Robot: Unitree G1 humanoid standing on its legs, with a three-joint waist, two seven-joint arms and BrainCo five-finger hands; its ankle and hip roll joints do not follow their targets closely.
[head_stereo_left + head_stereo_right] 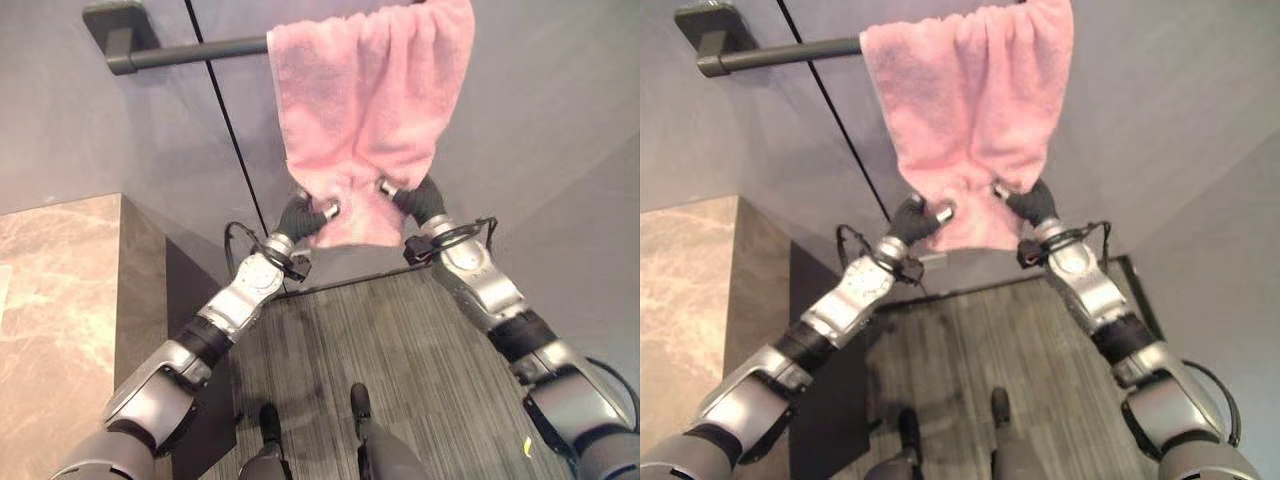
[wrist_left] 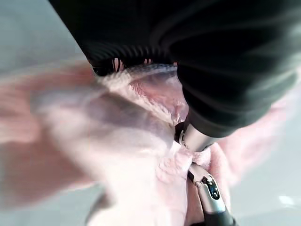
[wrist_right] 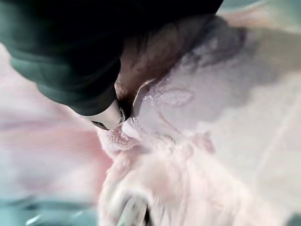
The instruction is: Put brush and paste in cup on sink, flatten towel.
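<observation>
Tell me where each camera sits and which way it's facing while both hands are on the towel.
Left eye view: on the head, looking down at the pink towel on the dark bar; both arms show, left hand and right hand on its lower edge.
Right eye view: same head, same scene from slightly aside.
Left wrist view: on the left wrist, looking along its hand into gathered towel.
Right wrist view: on the right wrist, likewise.
All four share the towel.

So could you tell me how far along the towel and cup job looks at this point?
In hand: both hands, left hand and right hand, grip the lower edge of the pink towel hanging bunched on the bar. It is not flat yet. Whether the brush and paste are in the cup cannot be told here.
</observation>
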